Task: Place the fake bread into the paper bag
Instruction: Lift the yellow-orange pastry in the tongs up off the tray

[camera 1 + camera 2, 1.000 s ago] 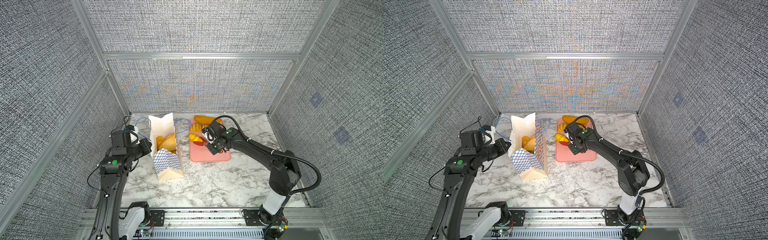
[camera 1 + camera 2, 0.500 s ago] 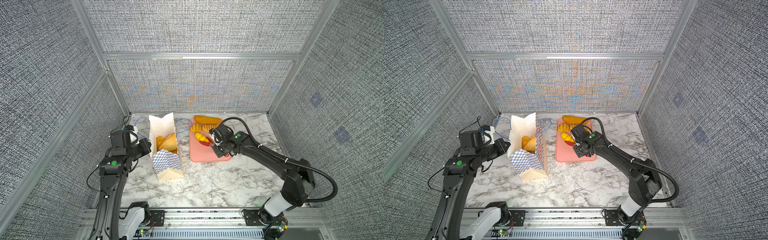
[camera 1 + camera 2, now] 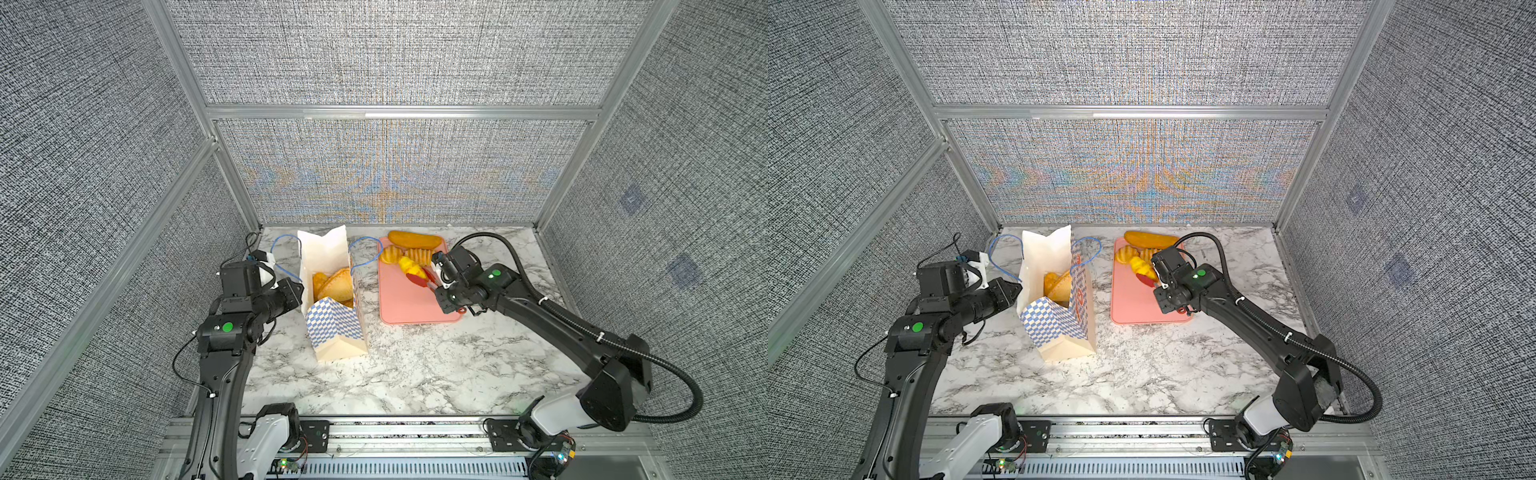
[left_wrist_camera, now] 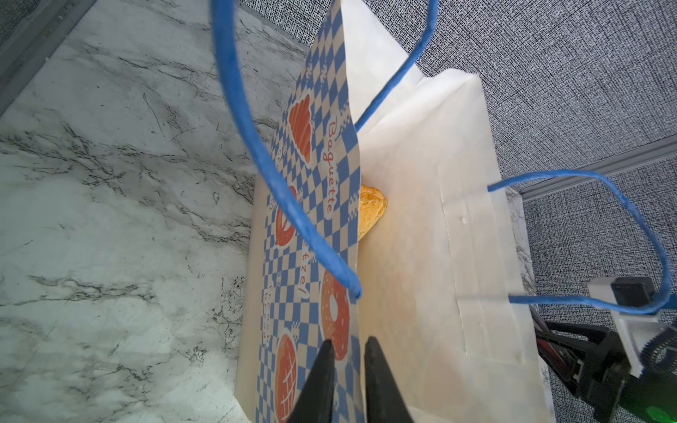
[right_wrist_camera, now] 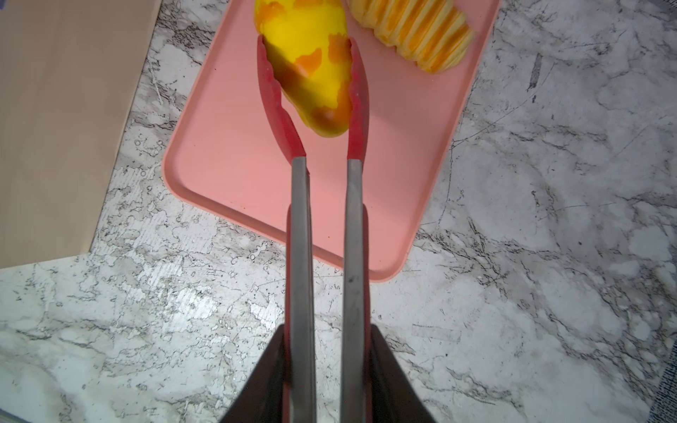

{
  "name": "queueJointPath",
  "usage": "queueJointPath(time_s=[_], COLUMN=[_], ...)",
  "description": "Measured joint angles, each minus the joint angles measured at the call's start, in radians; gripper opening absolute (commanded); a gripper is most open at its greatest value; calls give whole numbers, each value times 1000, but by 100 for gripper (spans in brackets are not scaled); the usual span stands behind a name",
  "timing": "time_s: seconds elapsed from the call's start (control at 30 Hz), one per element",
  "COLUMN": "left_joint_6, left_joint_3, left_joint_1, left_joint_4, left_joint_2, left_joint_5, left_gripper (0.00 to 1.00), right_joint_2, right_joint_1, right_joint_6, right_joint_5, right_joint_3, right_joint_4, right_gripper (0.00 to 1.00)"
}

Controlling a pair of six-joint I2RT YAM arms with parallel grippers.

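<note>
my left gripper (image 4: 350,342) straddles the rim of the paper bag (image 4: 421,219), fingers slightly parted | my right gripper (image 5: 328,329) clamps the red tongs (image 5: 301,219), whose tips pinch a yellow roll (image 5: 311,73) toward 11 o'clock on the pink tray (image 5: 238,175) | bag stands at the tray's 9 o'clock, buns (image 3: 334,284) inside

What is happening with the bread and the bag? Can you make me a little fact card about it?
bag: cream paper bag with blue-checked band, upright and open on the marble table
inside bag: golden toy breads
left gripper: jaws slightly apart astride the bag's rim
right gripper: shut on red-tipped metal tongs
tongs hold: yellow-orange toy roll, over or on the flat pink plastic tray
also on tray: long golden loaf, two ridged rolls
</note>
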Motion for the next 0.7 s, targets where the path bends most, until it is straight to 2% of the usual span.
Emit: queueJointPath(time_s=[0.2,0.7], left_joint_6=[0,0], left_joint_3=[0,0], left_joint_1=[0,0], left_joint_4=[0,0], left_joint_2=[0,-2], left_joint_5=[0,0], left_gripper=[5,3], right_joint_2=[-47,-161], right_joint_1=[-11,-30], right_joint_6=[18,68], right_joint_5=[2,18], right_joint_3=[21,92], right_joint_4=[-6,-55], right_gripper=[34,34])
